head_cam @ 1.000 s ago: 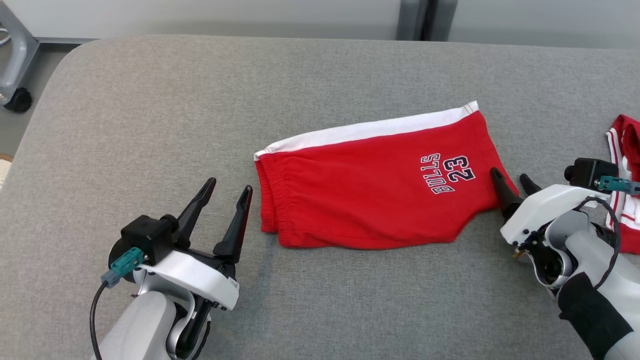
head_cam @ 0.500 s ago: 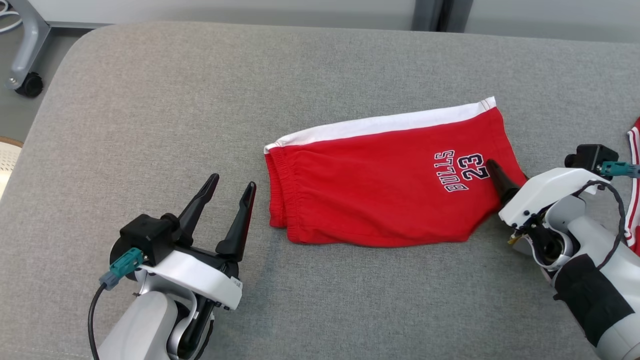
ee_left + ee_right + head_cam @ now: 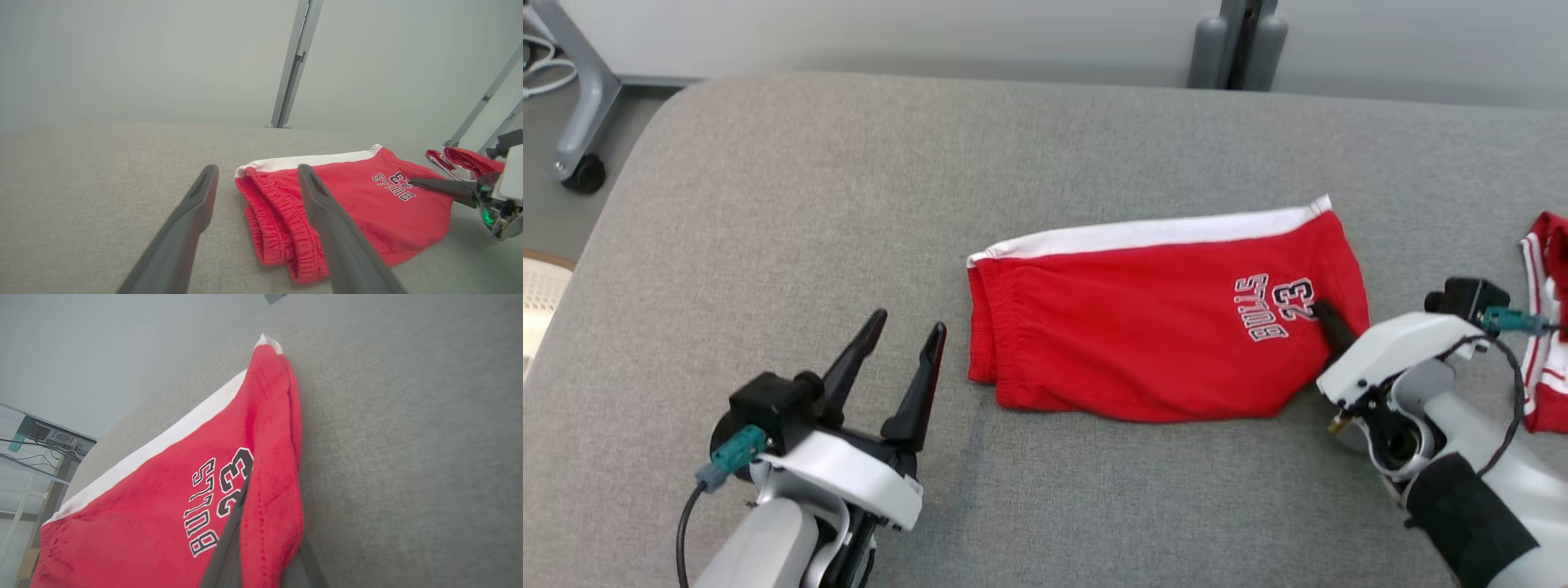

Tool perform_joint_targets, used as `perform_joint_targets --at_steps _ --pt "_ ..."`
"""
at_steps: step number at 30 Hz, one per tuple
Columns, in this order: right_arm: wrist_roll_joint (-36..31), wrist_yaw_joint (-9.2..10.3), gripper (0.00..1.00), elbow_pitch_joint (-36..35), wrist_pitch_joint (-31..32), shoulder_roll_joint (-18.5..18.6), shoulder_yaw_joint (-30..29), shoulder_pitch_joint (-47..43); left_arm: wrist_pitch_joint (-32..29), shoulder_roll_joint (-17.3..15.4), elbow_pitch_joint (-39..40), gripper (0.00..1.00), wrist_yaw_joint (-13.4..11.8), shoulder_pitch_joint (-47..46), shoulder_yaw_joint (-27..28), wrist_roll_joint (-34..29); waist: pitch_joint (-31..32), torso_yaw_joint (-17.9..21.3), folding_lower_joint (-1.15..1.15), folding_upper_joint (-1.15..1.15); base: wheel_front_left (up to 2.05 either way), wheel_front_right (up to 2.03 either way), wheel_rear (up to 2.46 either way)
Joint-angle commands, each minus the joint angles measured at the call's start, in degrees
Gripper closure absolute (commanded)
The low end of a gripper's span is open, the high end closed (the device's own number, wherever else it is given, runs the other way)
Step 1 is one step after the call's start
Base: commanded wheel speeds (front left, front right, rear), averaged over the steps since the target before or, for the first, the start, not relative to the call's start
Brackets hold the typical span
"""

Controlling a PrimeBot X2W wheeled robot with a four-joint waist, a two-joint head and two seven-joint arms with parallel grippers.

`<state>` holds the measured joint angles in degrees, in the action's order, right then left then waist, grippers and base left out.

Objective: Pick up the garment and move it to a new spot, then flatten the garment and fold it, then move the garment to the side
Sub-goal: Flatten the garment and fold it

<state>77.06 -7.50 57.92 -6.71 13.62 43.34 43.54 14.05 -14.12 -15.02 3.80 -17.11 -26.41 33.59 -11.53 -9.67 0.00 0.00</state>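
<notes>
left gripper (image 3: 907, 325) sits nearest, fingers apart, just beside the waistband end of the red shorts (image 3: 1143, 335). right gripper (image 3: 1325, 318) is clamped on their hem by the "23". the shorts lie folded mid grey cushion (image 3: 849, 188).

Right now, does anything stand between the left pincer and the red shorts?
Nothing visible does. Only bare grey padded surface lies between the open left pincer and the waistband end of the red Bulls shorts. The right pincer is shut on their opposite end.
</notes>
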Motion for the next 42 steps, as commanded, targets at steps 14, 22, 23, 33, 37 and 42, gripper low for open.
perform_joint_targets --at_steps 14,22,23,33,37,42 --pt "3.10 -0.01 1.00 -6.36 -7.17 2.84 1.39 -12.50 -1.37 -0.80 1.73 0.00 -1.30 6.22 -1.49 1.19 9.56 3.94 0.00 0.00 0.00 0.00 0.00" --pt "-2.78 -0.02 1.00 -10.68 -8.63 6.49 -1.85 -13.47 -2.01 -0.83 3.70 0.00 -2.01 8.21 -1.92 1.93 11.34 3.30 0.00 0.00 0.00 0.00 0.00" --pt "-4.04 -0.01 1.00 -11.53 -8.60 6.39 -2.58 -13.62 -2.00 -0.74 3.80 0.00 -2.10 8.42 -1.92 2.11 11.47 3.07 0.00 0.00 0.00 0.00 0.00" --pt "-15.06 -0.02 1.00 -15.25 -8.62 1.66 -3.44 -12.28 -2.11 -0.63 4.26 0.00 -2.29 8.03 -2.12 2.74 12.03 -1.33 0.00 0.00 0.00 0.00 0.00" --pt "-16.33 -0.01 1.00 -14.11 -8.58 -0.28 -1.12 -11.34 -2.11 -0.43 4.08 0.00 -2.39 7.56 -2.28 2.94 11.85 -3.75 0.00 0.00 0.00 0.00 0.00" --pt "-16.26 -0.01 1.00 -11.22 -8.32 -2.20 3.34 -9.85 -1.97 -0.25 3.78 0.00 -2.37 7.35 -2.40 3.12 11.55 -6.27 0.00 0.00 0.00 0.00 0.00"
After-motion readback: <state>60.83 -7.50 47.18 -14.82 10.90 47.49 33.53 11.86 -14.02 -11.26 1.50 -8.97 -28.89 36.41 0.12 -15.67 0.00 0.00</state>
